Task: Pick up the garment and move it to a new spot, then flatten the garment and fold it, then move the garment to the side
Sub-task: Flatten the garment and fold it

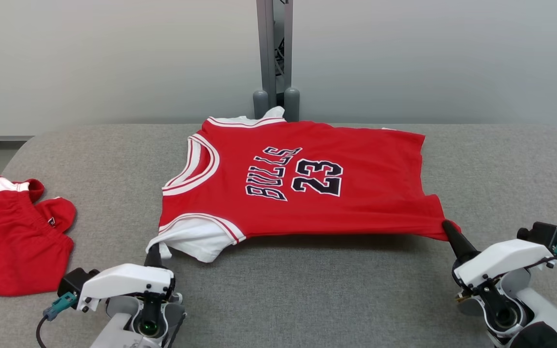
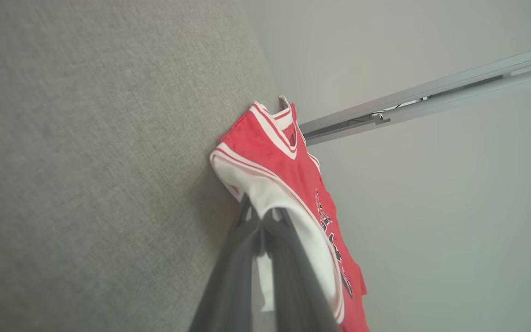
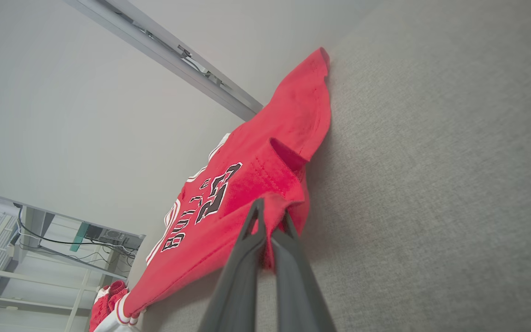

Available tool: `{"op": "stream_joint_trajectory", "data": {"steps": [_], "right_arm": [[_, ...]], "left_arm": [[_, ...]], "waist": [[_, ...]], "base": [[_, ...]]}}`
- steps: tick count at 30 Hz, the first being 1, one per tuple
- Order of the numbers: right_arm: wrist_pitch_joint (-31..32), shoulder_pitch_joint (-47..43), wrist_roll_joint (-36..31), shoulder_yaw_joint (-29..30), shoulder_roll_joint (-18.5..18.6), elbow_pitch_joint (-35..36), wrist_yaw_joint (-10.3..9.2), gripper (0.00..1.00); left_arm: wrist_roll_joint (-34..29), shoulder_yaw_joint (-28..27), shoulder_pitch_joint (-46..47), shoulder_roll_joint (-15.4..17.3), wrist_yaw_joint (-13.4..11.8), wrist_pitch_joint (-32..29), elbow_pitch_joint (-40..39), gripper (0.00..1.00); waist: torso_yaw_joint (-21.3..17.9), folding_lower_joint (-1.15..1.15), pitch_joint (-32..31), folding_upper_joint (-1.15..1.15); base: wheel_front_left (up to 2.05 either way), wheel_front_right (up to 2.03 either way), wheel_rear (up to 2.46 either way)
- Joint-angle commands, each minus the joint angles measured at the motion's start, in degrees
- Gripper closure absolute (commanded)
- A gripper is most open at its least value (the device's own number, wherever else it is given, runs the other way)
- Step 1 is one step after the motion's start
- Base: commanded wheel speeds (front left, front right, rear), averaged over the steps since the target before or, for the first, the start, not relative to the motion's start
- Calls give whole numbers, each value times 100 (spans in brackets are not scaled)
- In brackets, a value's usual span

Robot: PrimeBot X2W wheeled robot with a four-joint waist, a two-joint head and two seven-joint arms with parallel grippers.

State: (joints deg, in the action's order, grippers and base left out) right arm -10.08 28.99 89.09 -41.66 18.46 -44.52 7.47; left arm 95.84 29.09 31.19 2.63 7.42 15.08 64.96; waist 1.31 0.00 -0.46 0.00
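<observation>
On grey felt (image 1: 307, 299), left gripper (image 1: 154, 252) and right gripper (image 1: 447, 226) pinch the red jersey (image 1: 356, 208) — taut.

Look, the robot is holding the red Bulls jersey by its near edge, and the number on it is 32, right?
Not quite. The jersey says 23, not 32, and the head view shows it next to BULLS. The rest is right: the left end effector and the right end effector hold its near edge.
</observation>
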Motion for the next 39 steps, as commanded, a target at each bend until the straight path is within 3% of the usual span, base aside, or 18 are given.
{"op": "stream_joint_trajectory", "data": {"steps": [1, 18, 39], "right_arm": [[-43, -84, -27, 2, 69, 8, 5, 100], [30, -497, -222, -449, 437, 370, 5, 100], [1183, -818, 26, -897, 1008, 845, 5, 100]], "left_arm": [[-30, 15, -67, 50, 7, 6, -18, 100], [-929, -9, -980, 70, 7, -13, -484, 100], [-608, -22, -2188, 1028, -69, -1142, -2037, 100]], "waist": [[12, 0, -11, 0], [23, 0, -380, 0], [-40, 0, -398, 0]], "base": [[0, 0, 0], [0, 0, 0], [0, 0, 0]]}}
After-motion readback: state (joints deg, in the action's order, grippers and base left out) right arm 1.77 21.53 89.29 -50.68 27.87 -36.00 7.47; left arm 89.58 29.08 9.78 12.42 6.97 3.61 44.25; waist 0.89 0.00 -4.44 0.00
